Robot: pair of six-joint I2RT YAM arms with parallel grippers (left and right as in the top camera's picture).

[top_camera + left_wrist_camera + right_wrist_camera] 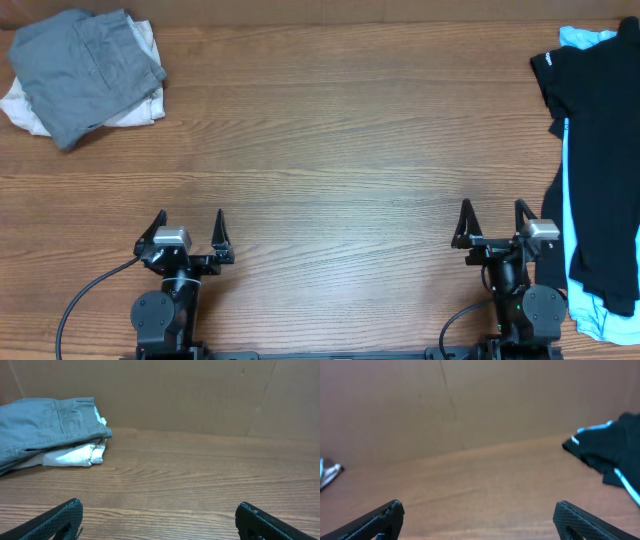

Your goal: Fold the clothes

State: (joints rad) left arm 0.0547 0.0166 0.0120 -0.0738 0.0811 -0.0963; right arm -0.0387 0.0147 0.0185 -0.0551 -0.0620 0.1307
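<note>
at the near edge of the brown wooden table (330, 150), the left gripper (190, 220) and right gripper (493, 212) are held wide open and empty. a crumpled black t-shirt (600, 150) over light-blue fabric (585, 38) is cut off at the table's right edge. folded grey cloth (85, 65) is stacked on white cloth (140, 105) at its far-left corner.

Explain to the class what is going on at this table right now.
Nothing is being handled. The left hand and the right hand sit open and empty at the near edge of the table. A grey garment lies folded on a white piece at the far left corner. A black shirt lies loose over a light-blue shirt at the right edge.
</note>
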